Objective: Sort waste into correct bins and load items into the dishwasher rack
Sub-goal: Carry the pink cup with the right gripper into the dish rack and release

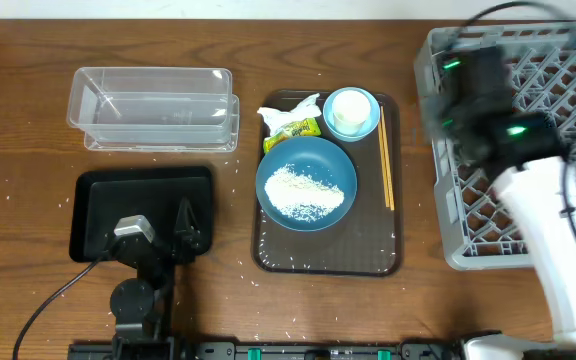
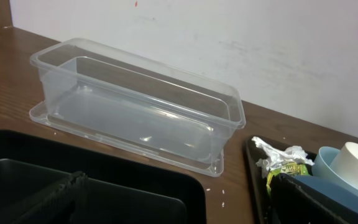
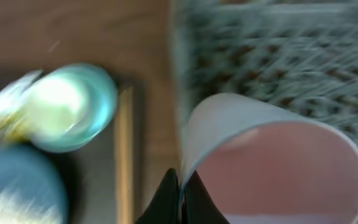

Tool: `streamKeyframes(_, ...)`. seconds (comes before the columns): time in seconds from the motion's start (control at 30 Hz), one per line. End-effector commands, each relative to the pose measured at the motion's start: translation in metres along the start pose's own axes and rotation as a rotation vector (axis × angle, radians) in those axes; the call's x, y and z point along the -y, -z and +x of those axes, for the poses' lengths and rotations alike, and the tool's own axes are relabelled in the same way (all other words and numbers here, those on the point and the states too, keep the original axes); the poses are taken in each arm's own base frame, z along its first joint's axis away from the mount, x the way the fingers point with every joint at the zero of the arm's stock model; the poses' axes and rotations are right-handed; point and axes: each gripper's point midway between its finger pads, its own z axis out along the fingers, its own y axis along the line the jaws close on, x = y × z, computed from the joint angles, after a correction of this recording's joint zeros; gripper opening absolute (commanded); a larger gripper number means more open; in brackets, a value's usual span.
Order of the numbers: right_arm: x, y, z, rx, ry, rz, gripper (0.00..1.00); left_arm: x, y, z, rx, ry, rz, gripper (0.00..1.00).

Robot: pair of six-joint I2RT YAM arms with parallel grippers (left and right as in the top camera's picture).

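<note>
Rice (image 1: pixel 305 190) grains heap loosely in the round, dark-blue bowl (image 1: pixel 313 150).

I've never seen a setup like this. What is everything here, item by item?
clear tub: one, see-through, table's far left
black tray: one, black, in front of the tub
serving tray: one, brown, table centre
bowl: one, dark blue, on the serving tray
rice: one heap, white, in the bowl
pale-blue cup: one, serving tray's far end
napkin: one, white, crumpled, beside that cup
wrapper: one, yellow-green, against the napkin
chopsticks: seemingly a pair, wooden, serving tray's right edge
rack: one, grey, table's right
white cup: one, pink inside, held by the right end effector
left end effector: open, over the black tray
right end effector: shut on the white cup's rim
</note>
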Motion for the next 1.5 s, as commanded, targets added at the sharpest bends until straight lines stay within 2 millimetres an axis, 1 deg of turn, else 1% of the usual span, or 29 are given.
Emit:
streamKeyframes(0.0, 0.04, -0.001, -0.022, 0.055, -0.128, -0.038, 0.01, -0.005, -0.001, 0.016, -0.044, -0.009, -0.018, 0.95)
streamKeyframes(0.07, 0.056, -0.001, -0.033, 0.093, -0.192, -0.119, 0.01, -0.005, -0.001, 0.016, -0.044, -0.009, -0.018, 0.95)
streamKeyframes(0.13, 0.084, 0.0, -0.045, 0.147, -0.257, -0.159, 0.01, -0.005, -0.001, 0.016, -0.044, -0.009, -0.018, 0.95)
streamKeyframes(0.27, 0.132, 0.004, -0.058, 0.232, -0.339, -0.218, 0.01, -0.005, -0.001, 0.016, -0.044, -0.009, -0.018, 0.95)
streamKeyframes(0.33, 0.161, 0.001, -0.058, 0.26, -0.384, -0.244, 0.01, -0.005, -0.001, 0.016, -0.044, -0.009, -0.018, 0.95)
streamKeyframes(0.4, 0.184, -0.003, -0.053, 0.276, -0.427, -0.303, 0.01, -0.005, -0.001, 0.016, -0.044, -0.009, -0.018, 0.95)
streamKeyframes(0.47, 0.198, -0.008, -0.05, 0.293, -0.448, -0.389, 0.01, -0.005, -0.001, 0.016, -0.044, -0.009, -0.018, 0.95)
streamKeyframes(0.67, 0.223, -0.023, -0.044, 0.39, -0.439, -0.711, 0.01, -0.005, -0.001, 0.016, -0.044, -0.009, -0.018, 0.95)
streamKeyframes(0.73, 0.238, -0.038, -0.038, 0.387, -0.512, -0.766, 0.01, -0.005, -0.001, 0.016, -0.044, -0.009, -0.018, 0.95)
streamKeyframes(0.83, 0.257, -0.065, -0.024, 0.361, -0.618, -0.789, 0.01, -0.005, -0.001, 0.016, -0.044, -0.009, -0.018, 0.95)
streamKeyframes(0.93, 0.269, -0.088, -0.008, 0.346, -0.668, -0.807, 0.01, -0.005, -0.001, 0.016, -0.044, -0.009, -0.018, 0.95)
streamKeyframes(1.03, 0.274, -0.101, 0.004, 0.335, -0.688, -0.831, 0.01, -0.005, -0.001, 0.016, -0.044, -0.009, -0.018, 0.95)
streamKeyframes(1.3, 0.276, -0.133, 0.027, 0.311, -0.714, -0.861, 0.01, -0.005, -0.001, 0.016, -0.044, -0.009, -0.018, 0.95)
streamKeyframes(1.37, 0.277, -0.139, 0.033, 0.302, -0.728, -0.861, 0.01, -0.005, -0.001, 0.016, -0.044, -0.009, -0.018, 0.95)
streamKeyframes(1.47, 0.281, -0.14, 0.038, 0.295, -0.749, -0.858, 0.01, -0.005, -0.001, 0.016, -0.044, -0.009, -0.018, 0.95)
